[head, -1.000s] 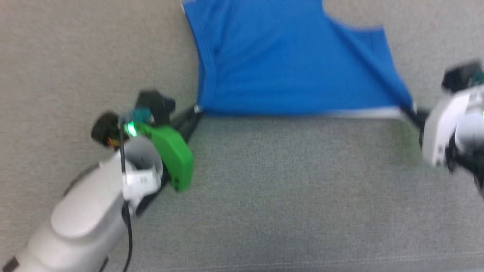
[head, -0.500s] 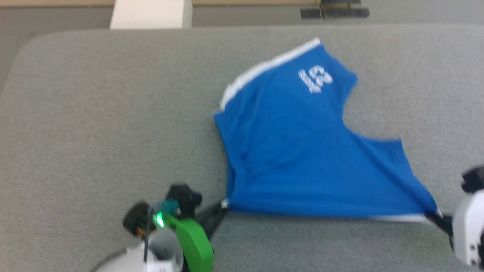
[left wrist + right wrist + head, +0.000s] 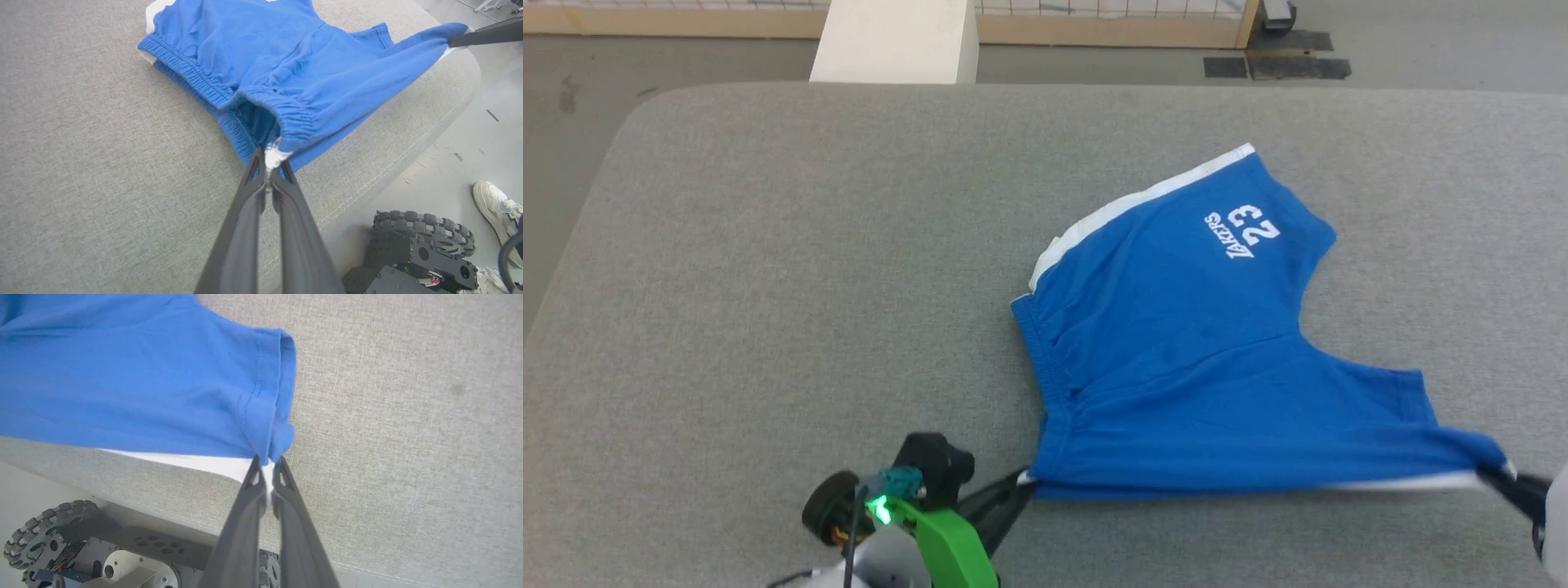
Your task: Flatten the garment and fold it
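Observation:
The bright blue shorts (image 3: 1176,351) lie spread on the grey table, the leg with the white "23" print (image 3: 1245,229) toward the far side. My left gripper (image 3: 1017,486) is shut on the near waistband corner (image 3: 273,153), pinching white trim. At the near right, my right gripper (image 3: 1499,482) is shut on the hem corner of the other leg (image 3: 267,463). The near edge is pulled taut between both grippers and lifted a little above the table.
The grey padded table (image 3: 768,286) has free room to the left of the shorts. Its near edge (image 3: 388,163) runs close under both grippers. My wheeled base (image 3: 425,245) and a person's white shoe (image 3: 496,206) are on the floor. A white block (image 3: 894,41) stands beyond the far edge.
The head camera has tilted up, bringing the far table edge and whole garment into view. Both grippers still hold their corners, the near edge still taut.

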### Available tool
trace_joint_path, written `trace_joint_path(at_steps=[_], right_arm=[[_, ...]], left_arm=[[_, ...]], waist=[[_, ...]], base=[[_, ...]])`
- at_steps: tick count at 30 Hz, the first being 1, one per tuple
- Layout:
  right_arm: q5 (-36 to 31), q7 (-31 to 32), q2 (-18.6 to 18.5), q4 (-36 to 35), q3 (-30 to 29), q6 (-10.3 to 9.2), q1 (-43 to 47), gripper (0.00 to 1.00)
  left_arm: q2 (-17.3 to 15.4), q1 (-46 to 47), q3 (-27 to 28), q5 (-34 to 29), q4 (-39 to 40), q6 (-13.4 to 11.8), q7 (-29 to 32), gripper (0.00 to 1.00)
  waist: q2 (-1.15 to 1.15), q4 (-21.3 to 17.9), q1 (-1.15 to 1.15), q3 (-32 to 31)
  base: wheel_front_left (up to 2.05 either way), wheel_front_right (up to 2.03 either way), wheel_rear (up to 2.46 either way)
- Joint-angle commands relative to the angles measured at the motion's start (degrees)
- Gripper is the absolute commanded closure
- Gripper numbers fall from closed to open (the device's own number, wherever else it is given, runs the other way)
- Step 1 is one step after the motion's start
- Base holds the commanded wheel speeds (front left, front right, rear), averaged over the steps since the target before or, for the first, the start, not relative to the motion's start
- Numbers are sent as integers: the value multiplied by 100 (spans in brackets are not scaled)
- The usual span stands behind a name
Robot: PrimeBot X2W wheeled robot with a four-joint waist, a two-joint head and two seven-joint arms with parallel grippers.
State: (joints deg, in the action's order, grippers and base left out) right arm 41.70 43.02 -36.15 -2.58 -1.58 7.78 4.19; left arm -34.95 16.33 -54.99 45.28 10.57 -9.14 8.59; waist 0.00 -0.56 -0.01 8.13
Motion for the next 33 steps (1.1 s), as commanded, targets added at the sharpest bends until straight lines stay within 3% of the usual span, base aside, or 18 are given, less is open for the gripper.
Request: trace_joint_path(at_steps=[1,11,16,24,33], right_arm=[[-35,61,23,-68,-127,-30,-176,100],[6,849,313,-591,-526,-30,-1482,100],[-318,1293,426,-410,-441,-30,-2686,100],[-979,1646,539,656,136,-30,-4484,100],[-1596,1390,443,1791,677,-30,-5844,100]], left_arm=[[-28,182,79,-23,9,-46,25,100],[124,960,316,-152,343,-16,184,100],[248,1553,452,-222,449,89,326,100],[548,2418,534,-307,145,370,476,100],[806,2855,657,-256,-424,522,358,100]], waist=[[0,81,1,110],[0,447,1,808],[0,671,1,1425],[0,868,1,2178],[0,1031,1,2597]], base=[[0,0,0],[0,0,0],[0,0,0],[0,0,0],[0,0,0]])
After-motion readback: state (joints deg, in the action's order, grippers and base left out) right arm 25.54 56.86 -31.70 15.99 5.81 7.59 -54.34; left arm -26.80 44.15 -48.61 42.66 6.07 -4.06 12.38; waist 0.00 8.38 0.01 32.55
